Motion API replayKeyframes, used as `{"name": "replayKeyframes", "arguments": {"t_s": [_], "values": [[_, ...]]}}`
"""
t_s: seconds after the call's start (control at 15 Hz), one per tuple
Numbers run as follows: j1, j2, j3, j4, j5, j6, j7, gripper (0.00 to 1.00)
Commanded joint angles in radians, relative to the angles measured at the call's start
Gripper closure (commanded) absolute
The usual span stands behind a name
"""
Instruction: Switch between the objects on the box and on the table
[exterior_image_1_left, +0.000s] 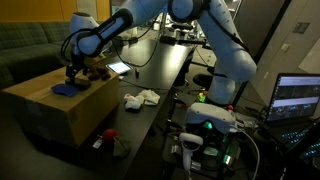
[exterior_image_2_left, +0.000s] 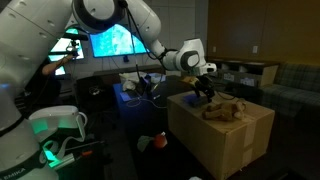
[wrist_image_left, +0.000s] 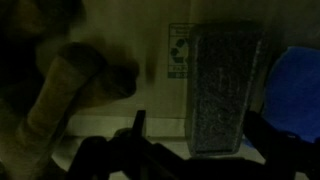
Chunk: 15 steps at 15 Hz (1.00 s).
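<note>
The gripper (exterior_image_1_left: 72, 74) hangs just above the cardboard box (exterior_image_1_left: 40, 112), jaws spread wide and empty. In the wrist view, a dark speckled bar (wrist_image_left: 225, 90) lies under it, with a blue cloth (wrist_image_left: 300, 85) beside one finger and a brown lumpy item (wrist_image_left: 70, 95) towards the other. A white cloth (exterior_image_1_left: 140, 98) lies well apart on the black table (exterior_image_1_left: 160, 75).

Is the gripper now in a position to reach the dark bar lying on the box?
Probably yes. The gripper hangs just above the box with jaws open. The wrist view shows the dark bar right below it, lying beside the blue cloth, with nothing over it.
</note>
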<state>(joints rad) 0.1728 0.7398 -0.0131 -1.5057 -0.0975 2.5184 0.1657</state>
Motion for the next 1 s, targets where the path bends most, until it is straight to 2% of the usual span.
{"name": "replayKeyframes", "arguments": {"t_s": [0.0,0.33,0.93], "values": [[0.007,-0.036,-0.017,-0.064,-0.023,0.034,-0.006,0.00],[0.003,-0.052,-0.007,-0.088,-0.014,0.047,-0.013,0.00],[-0.032,-0.065,0.070,-0.137,0.044,0.040,-0.080,0.00]]}}
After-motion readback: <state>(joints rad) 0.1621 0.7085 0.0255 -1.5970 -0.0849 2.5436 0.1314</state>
